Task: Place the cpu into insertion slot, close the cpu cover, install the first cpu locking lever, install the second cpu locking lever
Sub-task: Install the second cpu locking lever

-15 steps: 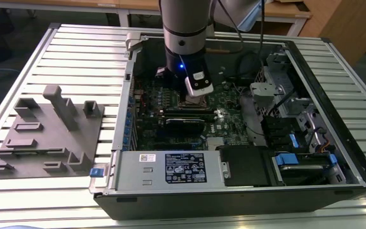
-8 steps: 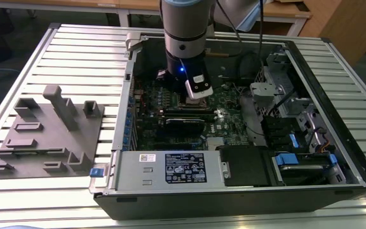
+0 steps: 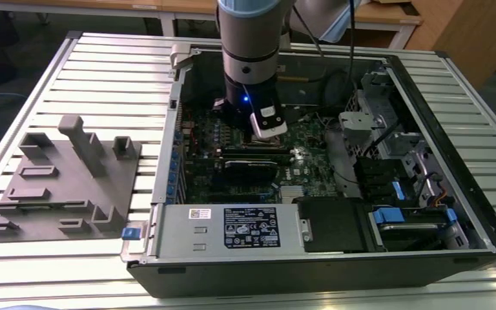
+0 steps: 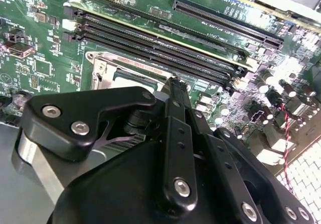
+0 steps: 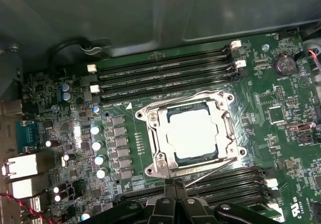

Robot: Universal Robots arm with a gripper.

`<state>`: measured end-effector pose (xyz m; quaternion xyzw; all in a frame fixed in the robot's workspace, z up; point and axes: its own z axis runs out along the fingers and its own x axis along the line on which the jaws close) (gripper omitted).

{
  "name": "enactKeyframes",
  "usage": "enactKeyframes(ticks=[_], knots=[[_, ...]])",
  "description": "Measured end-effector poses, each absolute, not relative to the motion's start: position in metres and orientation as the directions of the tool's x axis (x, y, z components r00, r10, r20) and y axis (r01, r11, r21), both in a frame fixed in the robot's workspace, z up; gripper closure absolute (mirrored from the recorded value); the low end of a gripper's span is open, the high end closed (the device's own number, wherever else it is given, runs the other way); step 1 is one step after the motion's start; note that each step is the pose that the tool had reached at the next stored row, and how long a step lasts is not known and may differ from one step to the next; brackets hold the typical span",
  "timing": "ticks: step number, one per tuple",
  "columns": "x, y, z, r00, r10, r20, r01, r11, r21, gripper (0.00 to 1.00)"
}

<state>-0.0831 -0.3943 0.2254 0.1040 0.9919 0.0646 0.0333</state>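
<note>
The cpu (image 5: 194,132) lies flat in the insertion slot on the green motherboard (image 5: 125,184), its silver top showing through the window of the cpu cover (image 5: 161,133). The cover is folded down over it. One thin wire locking lever (image 5: 185,94) runs along the far side of the socket. A second lever (image 5: 210,171) slants up off the near side. My gripper (image 5: 173,191) is shut, its black fingertips together just beside that slanted lever's free end; contact is unclear. In the second wrist view the gripper (image 4: 174,86) stands over the socket frame (image 4: 108,71). The gripper (image 3: 258,139) reaches down into the open computer case.
Long black memory slots (image 5: 165,68) flank the socket on two sides. A row of capacitors (image 5: 98,146) stands beside it. The case holds a power supply (image 3: 230,226) and a drive cage (image 3: 386,129). A grey fixture plate (image 3: 67,187) lies at the exterior view's left.
</note>
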Motion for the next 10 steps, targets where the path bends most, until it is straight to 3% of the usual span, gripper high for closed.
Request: enactKeyframes(ticks=[10], knots=[[-0.094,-0.394,0.216,-0.976,0.211,-0.048,0.202,0.967,0.158,0.89]])
